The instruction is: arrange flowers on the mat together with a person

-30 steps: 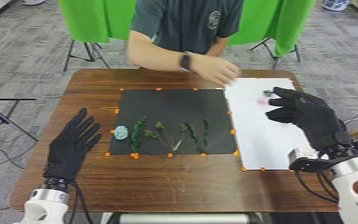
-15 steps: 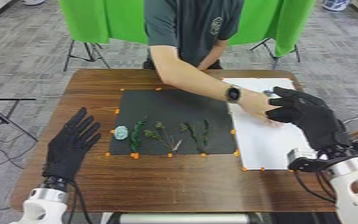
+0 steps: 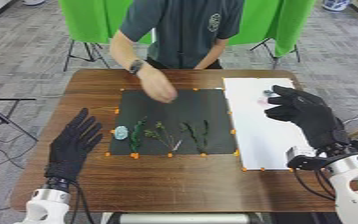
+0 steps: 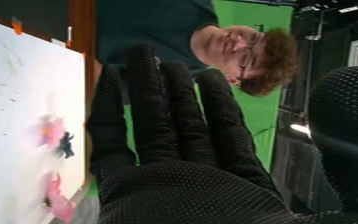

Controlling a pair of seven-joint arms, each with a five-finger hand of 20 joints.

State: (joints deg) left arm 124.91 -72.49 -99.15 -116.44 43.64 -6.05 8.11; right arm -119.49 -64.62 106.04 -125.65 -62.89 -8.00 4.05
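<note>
flowers (image 4: 59,202), pink, probably two, upper right of head view, just left of right hand (image 3: 309,112); fingers straight, spread wide.

2 views sharing the white sheet (image 3: 269,132): head, high, forward and down; right wrist, lower, closer.

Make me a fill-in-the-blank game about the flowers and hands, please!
1. The bare hand over the dark mat belongs to a ____.
2. The sprigs on that mat are ____.
3. The robot hand nearer the white sheet is its ____ hand.
4. In the right wrist view, two flowers have ____ petals.

Missing words: person; green; right; pink.
</note>
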